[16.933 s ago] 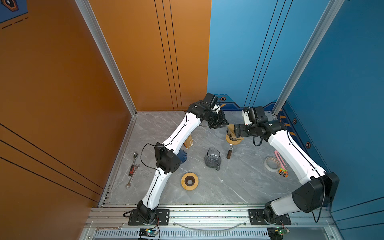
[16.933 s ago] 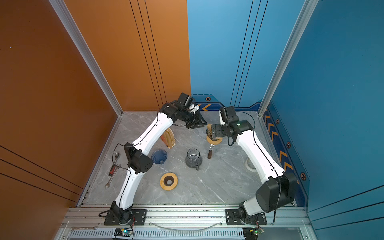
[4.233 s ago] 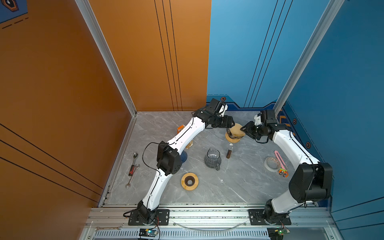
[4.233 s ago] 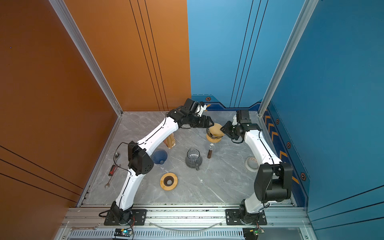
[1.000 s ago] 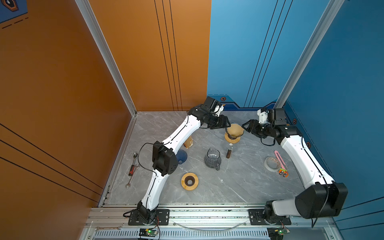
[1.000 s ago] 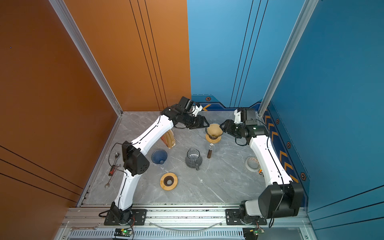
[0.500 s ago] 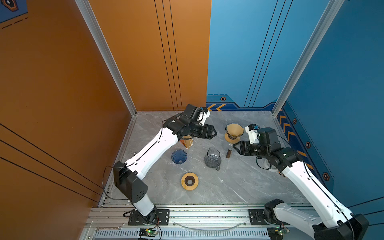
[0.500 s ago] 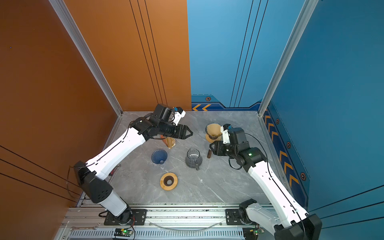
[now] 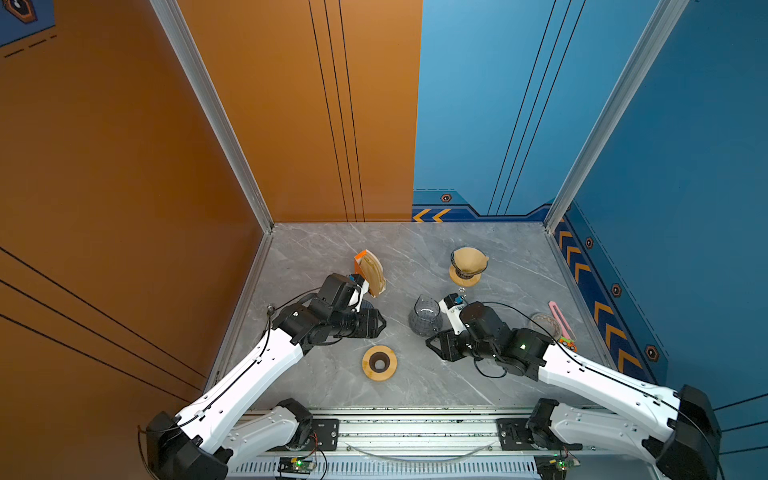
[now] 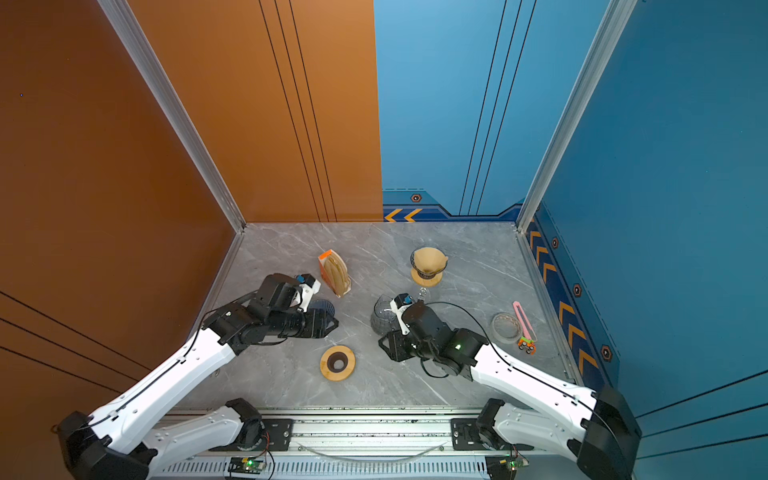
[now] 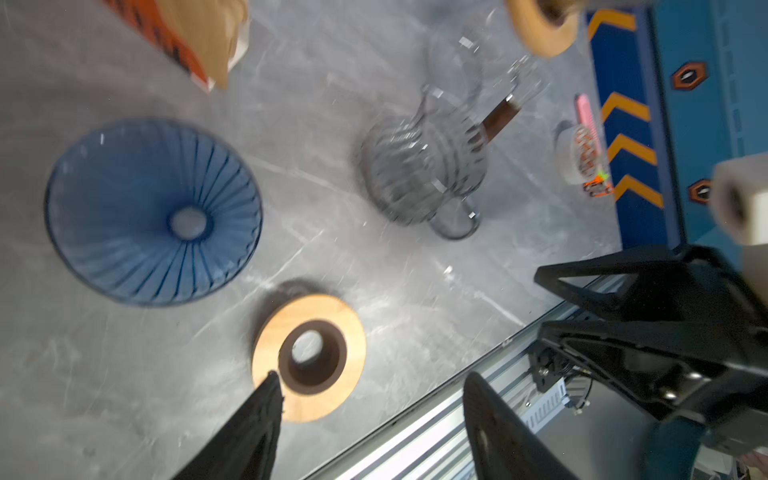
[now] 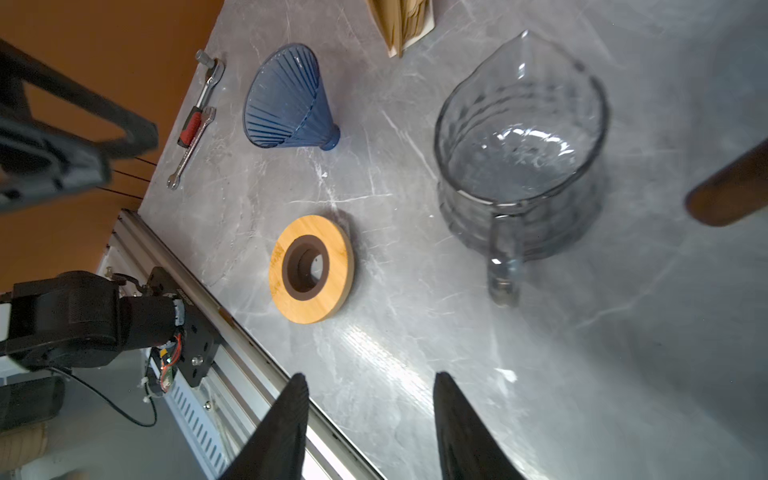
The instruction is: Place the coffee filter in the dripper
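A brown paper coffee filter (image 9: 468, 257) (image 10: 430, 257) sits inside the dark dripper (image 9: 457, 266) (image 10: 419, 267), which stands on a wooden base at the back of the table in both top views. Neither gripper touches it. My left gripper (image 9: 381, 323) (image 10: 335, 324) (image 11: 372, 375) hangs open and empty near the table's front, left of the middle. My right gripper (image 9: 430, 347) (image 10: 382, 347) (image 12: 370, 375) is open and empty too, facing the left one across a wooden ring (image 9: 379, 363) (image 12: 311, 268).
A blue ribbed cone (image 11: 153, 212) (image 12: 286, 99) lies under my left arm. A glass carafe (image 9: 424, 320) (image 12: 519, 137) stands mid-table, beside my right wrist. An orange filter packet (image 9: 370, 270) stands back left. A tape roll (image 9: 544, 324) and pink cutter (image 9: 561, 320) lie right; wrenches (image 12: 195, 120) lie left.
Both arms have pulled back from the dripper at the rear to the front of the table. The right jaws have narrowed by about half. The filter stays in the dripper.
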Tool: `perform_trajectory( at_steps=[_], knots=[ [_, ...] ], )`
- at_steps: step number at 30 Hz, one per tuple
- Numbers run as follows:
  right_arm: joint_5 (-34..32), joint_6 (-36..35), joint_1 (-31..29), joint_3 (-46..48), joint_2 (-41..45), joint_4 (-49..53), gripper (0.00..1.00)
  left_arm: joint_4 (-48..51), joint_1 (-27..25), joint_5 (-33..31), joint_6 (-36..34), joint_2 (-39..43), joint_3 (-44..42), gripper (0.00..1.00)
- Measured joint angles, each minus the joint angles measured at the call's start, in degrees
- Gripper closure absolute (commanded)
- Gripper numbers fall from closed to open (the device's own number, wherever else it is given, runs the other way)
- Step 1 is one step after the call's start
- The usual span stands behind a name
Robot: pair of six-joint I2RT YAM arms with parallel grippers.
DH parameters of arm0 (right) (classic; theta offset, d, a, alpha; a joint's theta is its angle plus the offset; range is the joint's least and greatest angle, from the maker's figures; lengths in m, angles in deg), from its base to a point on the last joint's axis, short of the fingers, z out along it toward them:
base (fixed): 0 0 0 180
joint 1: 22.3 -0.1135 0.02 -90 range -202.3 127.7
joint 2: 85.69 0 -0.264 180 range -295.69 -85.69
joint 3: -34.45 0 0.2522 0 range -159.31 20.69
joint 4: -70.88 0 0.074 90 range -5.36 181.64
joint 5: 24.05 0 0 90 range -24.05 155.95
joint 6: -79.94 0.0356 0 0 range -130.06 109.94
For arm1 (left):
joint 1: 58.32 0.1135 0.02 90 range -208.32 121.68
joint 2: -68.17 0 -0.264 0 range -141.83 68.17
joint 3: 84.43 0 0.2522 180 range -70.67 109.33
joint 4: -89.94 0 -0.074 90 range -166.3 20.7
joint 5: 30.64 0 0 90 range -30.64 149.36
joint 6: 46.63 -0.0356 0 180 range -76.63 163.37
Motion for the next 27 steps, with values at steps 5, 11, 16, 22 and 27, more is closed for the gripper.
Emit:
perform_trajectory(
  at_steps=[5, 11, 16, 22, 27],
  knots=[
    [-4.2, 3.9, -6.2, -1.0, -8.0, -4.2, 0.81, 0.0, 2.2, 0.5, 3.5, 6.3, -11.6, 0.33],
    [-6.1, 6.3, -9.5, -5.8, -18.4, -6.4, 0.98, -1.8, 6.0, 4.0, 7.2, 11.1, -19.0, 0.34],
    [-6.1, 6.6, -11.6, -9.6, -26.0, -6.8, 1.0, -3.8, 6.3, 5.1, 10.1, 11.0, -21.0, 0.35],
    [-6.1, 6.6, -13.5, -12.0, -31.8, -6.8, 1.0, -6.4, 6.4, 5.1, 13.8, 11.3, -25.2, 0.35],
    [-6.5, 6.7, -14.0, -12.8, -33.7, -6.7, 1.0, -7.6, 6.6, 5.2, 15.2, 11.3, -26.3, 0.35]
  ],
)
